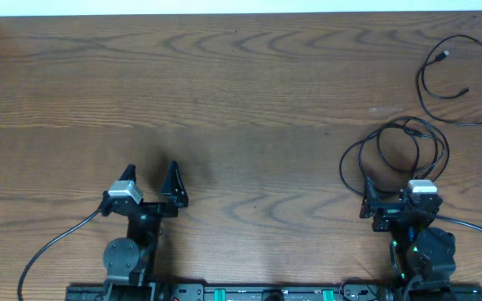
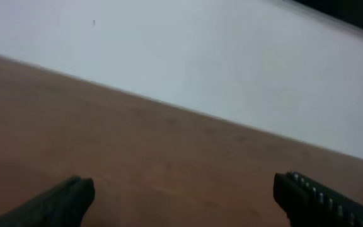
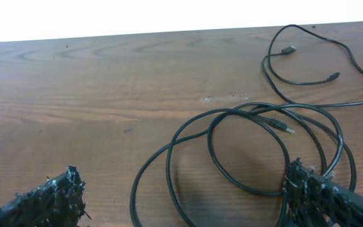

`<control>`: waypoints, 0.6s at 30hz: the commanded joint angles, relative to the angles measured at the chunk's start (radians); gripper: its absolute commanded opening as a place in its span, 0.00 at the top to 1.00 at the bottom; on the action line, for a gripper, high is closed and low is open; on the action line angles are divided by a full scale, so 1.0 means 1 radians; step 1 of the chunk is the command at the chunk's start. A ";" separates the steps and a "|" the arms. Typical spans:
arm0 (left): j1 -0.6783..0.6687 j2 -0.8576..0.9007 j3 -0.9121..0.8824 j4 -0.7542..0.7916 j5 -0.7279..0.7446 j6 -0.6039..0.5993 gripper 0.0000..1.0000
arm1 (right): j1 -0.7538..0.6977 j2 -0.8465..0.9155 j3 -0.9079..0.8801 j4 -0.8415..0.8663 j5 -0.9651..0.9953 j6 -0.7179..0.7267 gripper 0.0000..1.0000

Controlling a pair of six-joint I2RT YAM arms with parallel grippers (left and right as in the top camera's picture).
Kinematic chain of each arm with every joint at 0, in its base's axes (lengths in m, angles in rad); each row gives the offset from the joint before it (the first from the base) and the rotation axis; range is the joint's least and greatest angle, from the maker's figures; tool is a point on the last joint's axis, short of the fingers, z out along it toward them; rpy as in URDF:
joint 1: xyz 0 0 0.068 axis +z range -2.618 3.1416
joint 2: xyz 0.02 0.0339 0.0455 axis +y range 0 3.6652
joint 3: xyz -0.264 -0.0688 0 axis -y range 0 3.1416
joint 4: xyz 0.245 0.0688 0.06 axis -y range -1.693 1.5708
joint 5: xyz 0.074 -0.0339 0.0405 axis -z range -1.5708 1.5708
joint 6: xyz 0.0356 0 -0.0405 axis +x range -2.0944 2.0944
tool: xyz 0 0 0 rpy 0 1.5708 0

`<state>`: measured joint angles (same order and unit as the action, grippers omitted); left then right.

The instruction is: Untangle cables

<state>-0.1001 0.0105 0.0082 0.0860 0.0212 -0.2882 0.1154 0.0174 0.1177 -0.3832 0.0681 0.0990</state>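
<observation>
One black cable lies apart upper right; your looped cables need separating; left claw, right claw gape empty.

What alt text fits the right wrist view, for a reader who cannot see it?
A black cable lies in loose overlapping loops on the wooden table, just ahead of the open right gripper, whose dark fingertips frame the bottom corners. A second black cable lies apart, farther back at upper right.
</observation>
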 commanded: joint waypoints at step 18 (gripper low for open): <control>-0.002 0.015 -0.004 -0.157 -0.058 0.055 0.03 | 0.003 -0.003 -0.004 0.001 0.008 0.012 0.01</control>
<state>-0.1001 0.0212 0.0135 -0.0200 0.0006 -0.2539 0.1154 0.0174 0.1173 -0.3832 0.0681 0.0990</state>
